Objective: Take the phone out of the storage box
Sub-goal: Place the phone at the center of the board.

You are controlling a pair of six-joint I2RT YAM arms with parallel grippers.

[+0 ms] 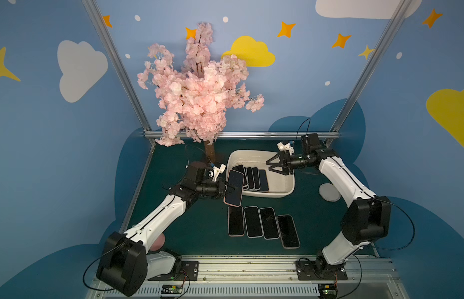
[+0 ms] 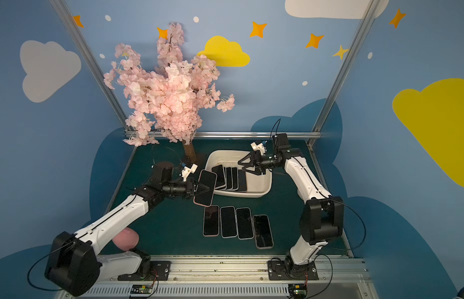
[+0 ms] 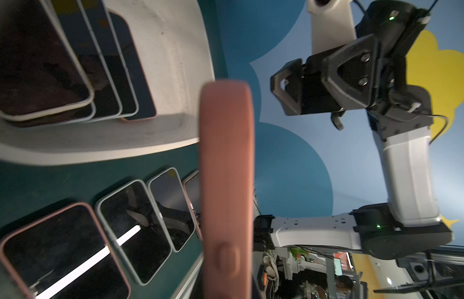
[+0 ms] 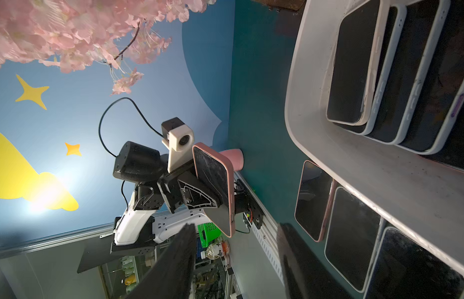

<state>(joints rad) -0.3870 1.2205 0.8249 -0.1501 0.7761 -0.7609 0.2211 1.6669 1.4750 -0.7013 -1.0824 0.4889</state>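
Green counter [image 1: 189,227] lies under the phone [image 1: 236,181], clamped crosswise in the left gripper [image 1: 232,190] beside the box [image 1: 262,194]; right gripper [image 1: 269,166] hangs part-open, empty.

One storage box [image 1: 267,194]; several phones [image 1: 254,178] inside; four outside; one phone [image 1: 234,187] held.

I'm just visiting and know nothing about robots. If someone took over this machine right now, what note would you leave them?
Left tool: shut on a pink-cased phone, held up on edge beside the storage box.
Right tool: open, empty, hovering over the box.
Done: four phones lie in a row on the table in front of the box.
Left: set down the held phone, then take out the overlapping phones that remain in the box.
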